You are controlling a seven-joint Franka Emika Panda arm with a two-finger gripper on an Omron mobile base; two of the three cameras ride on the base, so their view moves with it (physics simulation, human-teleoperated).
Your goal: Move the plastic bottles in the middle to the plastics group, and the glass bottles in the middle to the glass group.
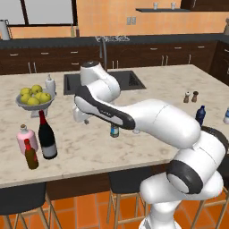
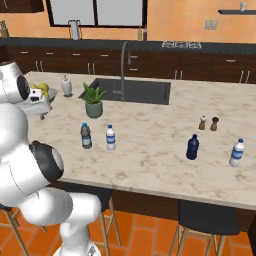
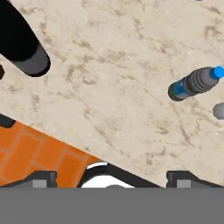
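The tall dark wine bottle (image 1: 46, 136) stands upright beside the pink bottle (image 1: 26, 139) and the small brown red-capped bottle (image 1: 30, 155) at the counter's left front. My gripper (image 3: 113, 177) is open with nothing between its fingertips (image 3: 43, 177), above the counter's front edge and just right of the wine bottle (image 3: 24, 48). Two clear plastic bottles (image 2: 86, 136) (image 2: 110, 138) stand mid-counter; the hand view has one (image 3: 192, 83) at its right, and the arm half hides one (image 1: 114, 130). The dark blue bottle (image 2: 192, 147) and a clear bottle (image 2: 236, 152) stand at the right.
A fruit bowl (image 1: 34, 100) and a white soap dispenser (image 1: 50, 84) sit behind the glass group. A potted plant (image 2: 93, 101) stands by the sink (image 2: 131, 90). Salt and pepper shakers (image 2: 208, 123) are behind the blue bottle. Stools stand under the counter's front edge.
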